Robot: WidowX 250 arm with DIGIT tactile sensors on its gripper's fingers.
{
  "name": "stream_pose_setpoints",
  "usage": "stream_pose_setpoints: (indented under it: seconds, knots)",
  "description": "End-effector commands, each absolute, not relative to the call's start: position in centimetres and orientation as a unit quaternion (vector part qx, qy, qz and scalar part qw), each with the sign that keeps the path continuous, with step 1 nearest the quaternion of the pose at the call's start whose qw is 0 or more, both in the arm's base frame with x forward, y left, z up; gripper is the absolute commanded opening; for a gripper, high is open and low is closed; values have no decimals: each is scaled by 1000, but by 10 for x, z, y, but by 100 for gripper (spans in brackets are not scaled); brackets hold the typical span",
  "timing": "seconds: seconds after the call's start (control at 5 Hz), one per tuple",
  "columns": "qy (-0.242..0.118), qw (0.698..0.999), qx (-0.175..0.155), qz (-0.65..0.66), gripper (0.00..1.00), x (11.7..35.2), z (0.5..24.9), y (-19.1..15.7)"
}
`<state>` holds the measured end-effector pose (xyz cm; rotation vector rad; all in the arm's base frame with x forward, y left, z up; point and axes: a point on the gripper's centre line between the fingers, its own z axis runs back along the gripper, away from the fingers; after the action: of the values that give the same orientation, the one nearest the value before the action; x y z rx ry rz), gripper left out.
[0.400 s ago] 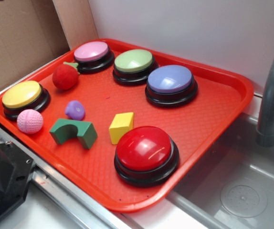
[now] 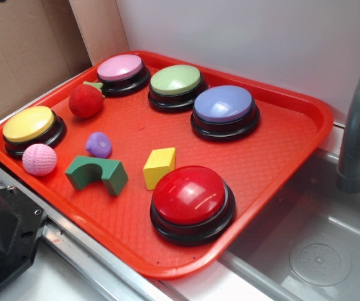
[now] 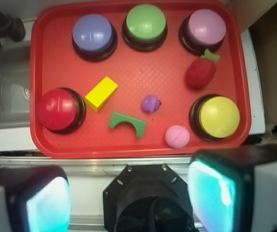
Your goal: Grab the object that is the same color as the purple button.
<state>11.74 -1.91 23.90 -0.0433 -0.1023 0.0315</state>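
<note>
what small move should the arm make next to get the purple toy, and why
Probably move forward over the tray and lower toward the small purple toy. The pincer is open, high above the near edge and holding nothing. The toy lies free between the green arch block and the strawberry, matching the purple button.

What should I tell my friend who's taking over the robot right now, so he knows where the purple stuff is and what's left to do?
Gripper: open, empty, high above the tray's near edge.
Purple button: far side of the tray, beside the green button.
Purple toy: lying loose mid-tray, between the green arch block and the strawberry, near the pink ball.
Done: nothing grabbed yet.
Left: move over the purple toy, lower, close, lift.
</note>
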Motion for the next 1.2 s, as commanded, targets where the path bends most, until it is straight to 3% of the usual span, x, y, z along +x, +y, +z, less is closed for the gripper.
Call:
stream_pose_setpoints:
  seconds: [0.0,0.6,1.0]
  knots:
    - [-84,982,-67,156,100,143,208,0]
    - [-169,939,-40,296,100,180,93,12]
    - [-154,946,-24,285,100,201,45,25]
